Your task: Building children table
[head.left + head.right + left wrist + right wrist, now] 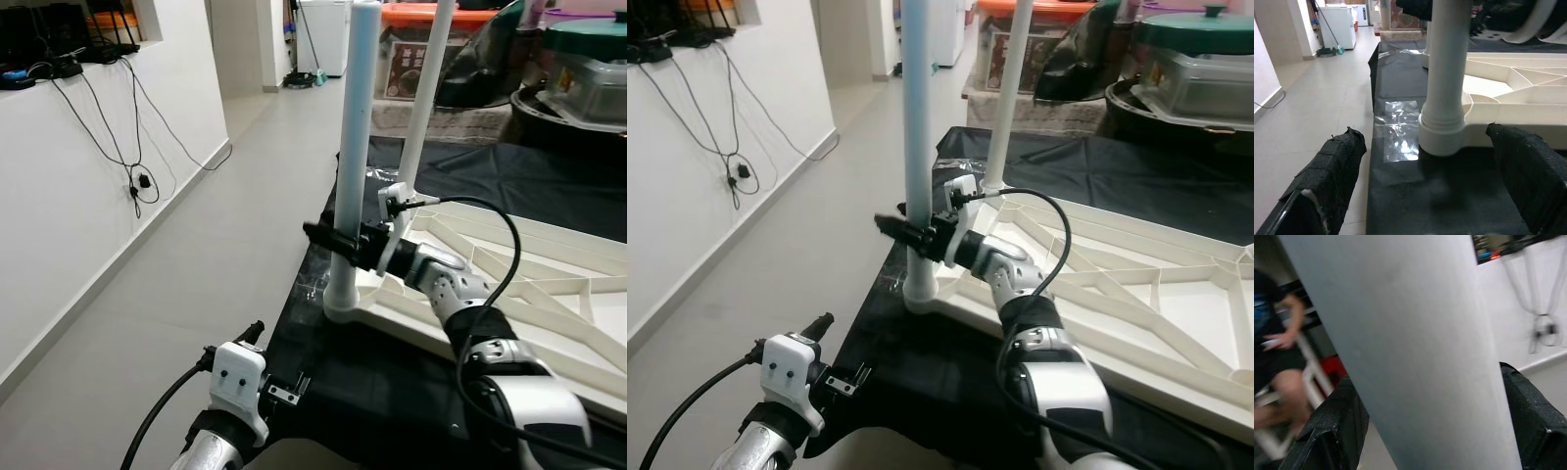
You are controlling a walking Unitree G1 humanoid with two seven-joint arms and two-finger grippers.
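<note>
A white children's table top (549,294) lies upside down on a black cloth (362,382). A pale blue-white leg (355,147) stands upright in its near left corner socket (1442,134). My right gripper (338,243) is open around this leg a little above the socket, and its black fingers (1337,426) sit on either side of the tube (1410,347). A second white leg (426,88) stands upright in the far corner. My left gripper (1435,196) hovers low at the cloth's near edge, open, pointing at the socket's base and touching nothing.
A white wall (88,196) with hanging cables (137,181) runs along the left, with grey floor (216,255) between it and the cloth. Storage boxes (431,39) and a lidded pot (588,69) stand behind. Clear tape (1398,132) holds the cloth down. A blurred person (1278,347) is in the background.
</note>
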